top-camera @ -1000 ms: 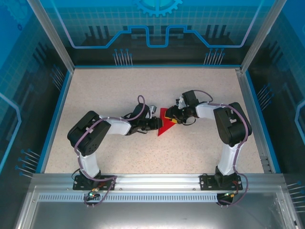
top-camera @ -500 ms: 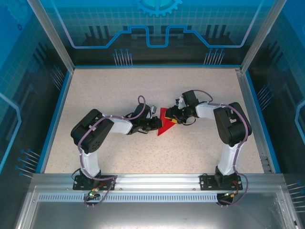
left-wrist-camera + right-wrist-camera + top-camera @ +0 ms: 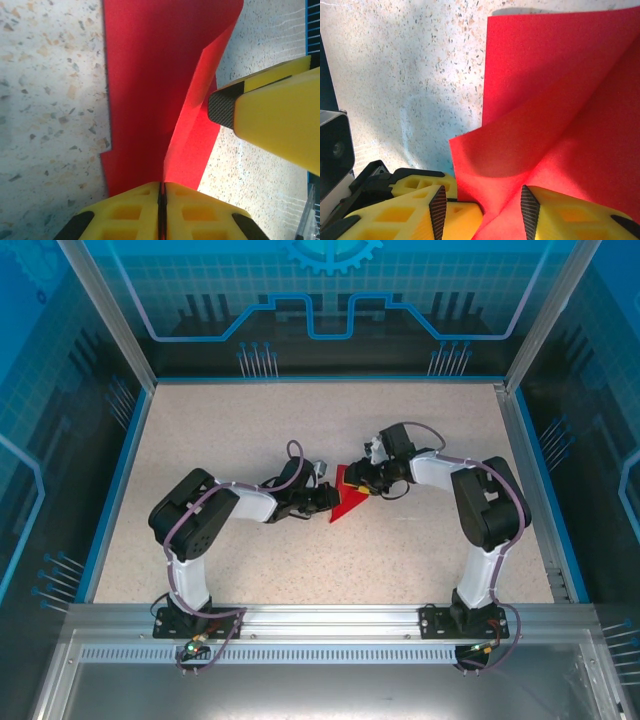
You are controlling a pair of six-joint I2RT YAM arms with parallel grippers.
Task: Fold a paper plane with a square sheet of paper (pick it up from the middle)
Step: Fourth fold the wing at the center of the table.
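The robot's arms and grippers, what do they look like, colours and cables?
The left arm and right arm both have white links, bulky black joint housings and a thin purple cable looping alongside. Each stands on a black base plate. The fingers are yellow plastic with moulded cut-outs and black knurled pads.

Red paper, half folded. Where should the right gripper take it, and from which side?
The raised flap of the red paper, near its free corner, coming from the right arm's side. It curls up off the table, inside the open right gripper; the rest lies flat, hard to pinch. The left gripper is shut on the same flap, close by.
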